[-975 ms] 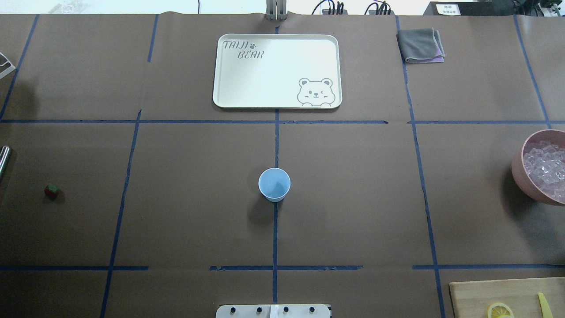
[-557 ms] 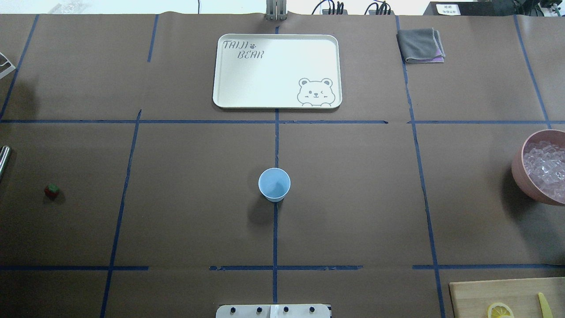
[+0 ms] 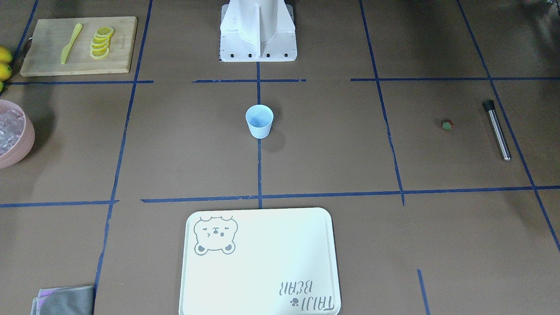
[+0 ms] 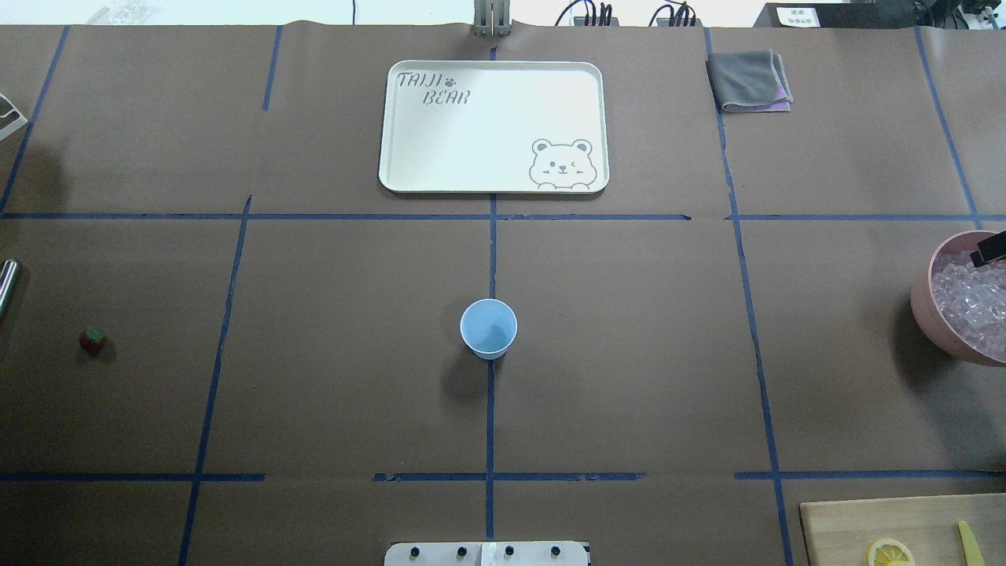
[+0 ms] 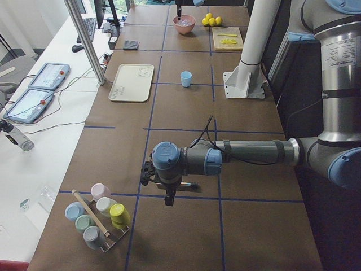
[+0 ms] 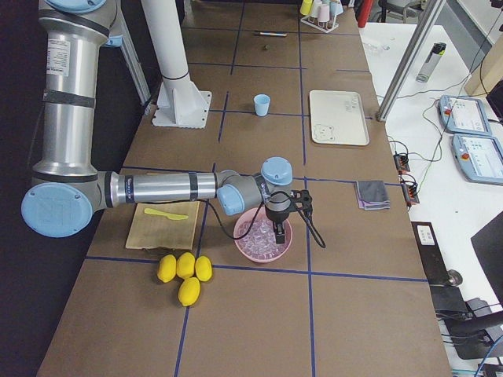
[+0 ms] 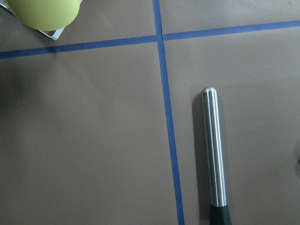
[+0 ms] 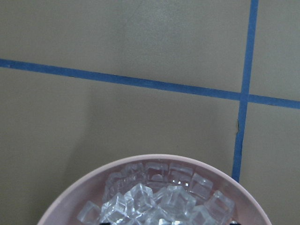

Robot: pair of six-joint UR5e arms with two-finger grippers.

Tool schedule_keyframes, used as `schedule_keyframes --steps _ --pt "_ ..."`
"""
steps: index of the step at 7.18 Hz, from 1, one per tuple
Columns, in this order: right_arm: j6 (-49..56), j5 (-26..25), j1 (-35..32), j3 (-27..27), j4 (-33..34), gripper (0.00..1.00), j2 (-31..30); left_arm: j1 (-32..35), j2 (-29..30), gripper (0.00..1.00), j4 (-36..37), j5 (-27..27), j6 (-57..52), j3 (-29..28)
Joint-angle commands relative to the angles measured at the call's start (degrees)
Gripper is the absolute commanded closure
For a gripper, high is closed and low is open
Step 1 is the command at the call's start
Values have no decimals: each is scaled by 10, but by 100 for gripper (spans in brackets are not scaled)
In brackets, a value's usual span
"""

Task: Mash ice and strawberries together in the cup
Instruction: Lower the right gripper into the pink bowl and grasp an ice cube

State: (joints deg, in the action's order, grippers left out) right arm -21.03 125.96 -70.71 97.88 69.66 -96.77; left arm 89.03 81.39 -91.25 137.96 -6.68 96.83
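Observation:
The pale-blue cup (image 4: 488,328) stands upright and empty at the table's middle; it also shows in the front view (image 3: 259,121). The small red strawberry (image 4: 92,339) lies far left, next to a steel muddler (image 3: 496,130). The ice (image 8: 154,201) is heaped in a pink bowl (image 4: 931,310) at the far right. My right gripper (image 6: 279,228) hangs over the bowl; only a dark tip of it (image 4: 989,249) shows overhead, and it is open. My left gripper (image 5: 169,195) hovers over the muddler (image 7: 213,150); I cannot tell if it is open.
A white bear tray (image 4: 493,126) lies at the back centre and a grey cloth (image 4: 748,80) at the back right. A cutting board (image 3: 78,46) holds lemon slices and a yellow knife. Whole lemons (image 6: 185,271) lie beside the bowl. A rack of cups (image 5: 98,217) stands near my left arm.
A dark tip of my right gripper has come into the overhead view at the right edge, over the pink bowl. The cup, strawberry and bowl have not moved.

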Motion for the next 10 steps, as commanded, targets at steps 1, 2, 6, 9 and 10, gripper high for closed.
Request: schedule_keyframes --steps 1,2,6,9,10 --pt "-1 -15 15 -1 0 13 1 0 0 0 -1 1 0 -1" --pt "-1 -19 20 -1 0 13 0 0 0 0 -1 1 0 -1" --pt "6 -20 21 -2 0 16 -7 0 0 0 -1 1 0 -1" --pt "11 -20 22 -2 0 18 -10 0 0 0 -1 1 0 0" --pt "11 -21 24 -3 0 19 -9 0 0 0 -1 1 0 0"
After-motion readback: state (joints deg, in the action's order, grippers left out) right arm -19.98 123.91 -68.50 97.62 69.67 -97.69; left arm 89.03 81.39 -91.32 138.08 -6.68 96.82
